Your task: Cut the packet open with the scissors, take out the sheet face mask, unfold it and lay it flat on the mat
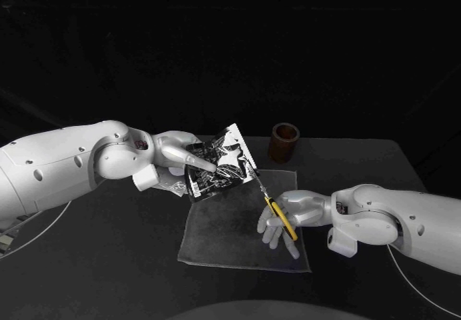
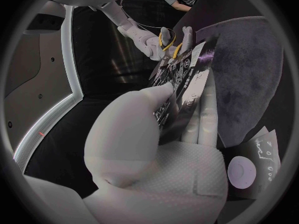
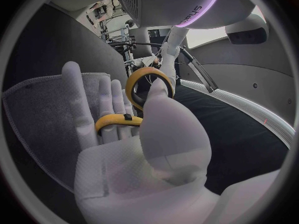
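left hand (image 1: 180,152) pinches the packet (image 1: 223,163) up over the mat (image 1: 226,235), edge offered for cutting, while right hand (image 1: 300,203) grips the scissors (image 1: 278,212), tips at that edge.

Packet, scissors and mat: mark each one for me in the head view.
packet (image 1: 230,167), head view, middle of its printed face.
scissors (image 1: 278,213), head view, on the yellow handle.
mat (image 1: 226,233), head view, bare grey part below the packet.

Rounded white shells with dark screws (image 1: 38,175) cover the left arm (image 1: 58,167) and right arm (image 1: 404,223); thin white cables (image 1: 411,285) trail below. The left hand (image 1: 187,157) and right hand (image 1: 284,217) are light grey.
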